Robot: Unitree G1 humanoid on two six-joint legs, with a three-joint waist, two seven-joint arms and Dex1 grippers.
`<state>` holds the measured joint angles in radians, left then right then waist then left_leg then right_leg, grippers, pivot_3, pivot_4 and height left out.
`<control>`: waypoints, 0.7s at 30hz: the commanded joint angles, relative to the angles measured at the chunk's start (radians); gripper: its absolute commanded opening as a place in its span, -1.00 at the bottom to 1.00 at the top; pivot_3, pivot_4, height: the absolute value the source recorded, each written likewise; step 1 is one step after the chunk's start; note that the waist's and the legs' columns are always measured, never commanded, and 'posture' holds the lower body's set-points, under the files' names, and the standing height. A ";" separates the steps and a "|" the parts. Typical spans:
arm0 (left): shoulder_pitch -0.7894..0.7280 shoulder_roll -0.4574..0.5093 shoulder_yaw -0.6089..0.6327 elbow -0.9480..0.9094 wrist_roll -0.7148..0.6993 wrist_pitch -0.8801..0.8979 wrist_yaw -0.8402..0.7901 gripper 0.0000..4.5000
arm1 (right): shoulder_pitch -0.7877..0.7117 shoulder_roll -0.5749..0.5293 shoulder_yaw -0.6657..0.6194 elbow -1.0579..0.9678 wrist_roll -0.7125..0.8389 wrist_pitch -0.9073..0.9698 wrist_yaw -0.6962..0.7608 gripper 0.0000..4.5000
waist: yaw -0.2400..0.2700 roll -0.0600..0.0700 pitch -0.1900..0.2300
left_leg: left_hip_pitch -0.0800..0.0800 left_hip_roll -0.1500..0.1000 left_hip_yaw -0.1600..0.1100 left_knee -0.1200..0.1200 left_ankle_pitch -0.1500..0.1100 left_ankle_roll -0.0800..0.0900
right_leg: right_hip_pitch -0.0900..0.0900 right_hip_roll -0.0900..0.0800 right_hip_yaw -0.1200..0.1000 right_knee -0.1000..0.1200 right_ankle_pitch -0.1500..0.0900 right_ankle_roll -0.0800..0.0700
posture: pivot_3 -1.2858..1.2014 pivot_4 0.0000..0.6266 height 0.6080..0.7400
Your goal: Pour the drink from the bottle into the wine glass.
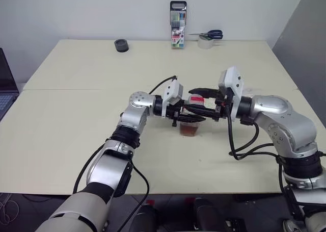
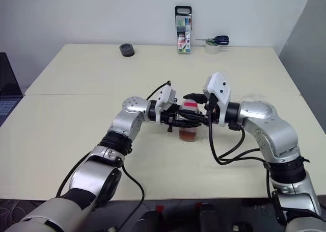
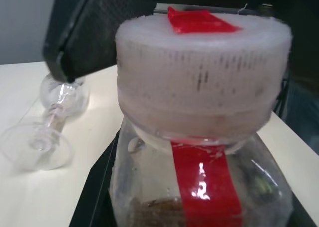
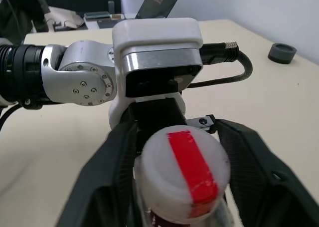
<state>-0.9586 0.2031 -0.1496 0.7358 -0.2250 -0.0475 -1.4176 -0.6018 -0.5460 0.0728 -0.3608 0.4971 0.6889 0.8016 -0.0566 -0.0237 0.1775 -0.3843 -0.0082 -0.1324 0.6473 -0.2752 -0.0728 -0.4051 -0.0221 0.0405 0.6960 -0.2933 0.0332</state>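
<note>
Reddish-brown translucent drink sits low in the small clear plastic bottle, which stands upright at centre frame on the cream table; its white cap with a red tape strip is on, so nothing is poured yet. Left gripper comes in from the left and is clamped tight on the bottle body just under the cap. Right gripper reaches in from the right with its black fingers straddling the cap, one each side; whether they actually grip it I can't tell, they look spread around it, not pinched. Clear stemmed wine glass shows in the left wrist view, lying on its side on the table beyond the bottle, empty. My read: early stage, uncapping in hand. Left to do: cap off, glass stood up or held, then tilt and pour. Further out: marker pack, tape roll with scissors and a dark round object along the upper edge of the table, well clear of the work.
</note>
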 commanded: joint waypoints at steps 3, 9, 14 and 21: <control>-0.043 0.013 0.040 0.012 -0.001 -0.010 0.063 -0.24 | 0.113 0.025 -0.122 -0.282 0.074 0.102 -0.190 0.91 | 0.003 0.000 0.000 | -0.001 0.000 -0.001 0.000 0.000 0.000 | 0.000 0.000 0.000 0.000 0.000 0.000 | 0.03 -0.52 1.00; -0.064 -0.001 0.050 0.055 0.008 -0.045 0.093 -0.24 | 0.215 0.157 -0.024 -0.408 -0.095 0.148 -0.514 0.91 | 0.002 0.000 0.000 | 0.000 0.000 0.000 0.000 0.000 0.000 | 0.000 0.000 0.000 0.000 0.000 0.000 | 0.03 -0.52 1.00; -0.065 -0.009 0.048 0.061 0.006 -0.053 0.088 -0.24 | 0.202 0.293 0.080 -0.383 -0.239 0.122 -0.704 0.91 | -0.002 0.000 0.000 | 0.000 0.000 0.000 0.000 0.000 -0.001 | -0.001 0.001 0.001 0.001 0.000 0.000 | 0.03 -0.52 1.00; -0.064 -0.011 0.045 0.065 0.009 -0.060 0.089 -0.24 | 0.194 0.375 0.099 -0.339 -0.297 0.089 -0.743 0.91 | -0.001 0.000 0.000 | 0.000 0.000 0.000 0.000 0.001 -0.002 | -0.001 0.001 0.001 0.001 0.000 0.000 | 0.03 -0.52 1.00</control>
<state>-0.9905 0.1935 -0.1183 0.8239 -0.2126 -0.0901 -1.3257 -0.3860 -0.1801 0.1792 -0.6854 0.2155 0.8091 0.0664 -0.0576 -0.0234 0.1772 -0.3842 -0.0082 -0.1325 0.6470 -0.2742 -0.0746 -0.4058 -0.0213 0.0410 0.6967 -0.2934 0.0333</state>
